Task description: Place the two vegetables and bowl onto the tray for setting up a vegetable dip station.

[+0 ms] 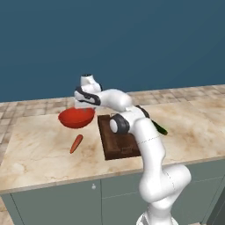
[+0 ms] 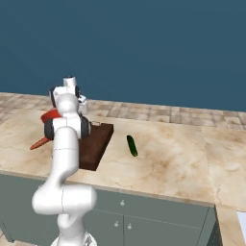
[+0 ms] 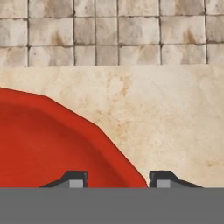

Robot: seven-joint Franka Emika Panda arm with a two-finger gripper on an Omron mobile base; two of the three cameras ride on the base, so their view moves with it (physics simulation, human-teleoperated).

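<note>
Lying nearest on the counter (image 1: 39, 154) is the carrot (image 1: 76, 143), just left of the tray (image 1: 115, 139), which has nothing on it. Behind it, the red bowl (image 1: 76, 117) stands on the counter, its rim between the gripper's open fingers. The cucumber (image 2: 131, 145) lies on the counter on the tray's other side.
</note>
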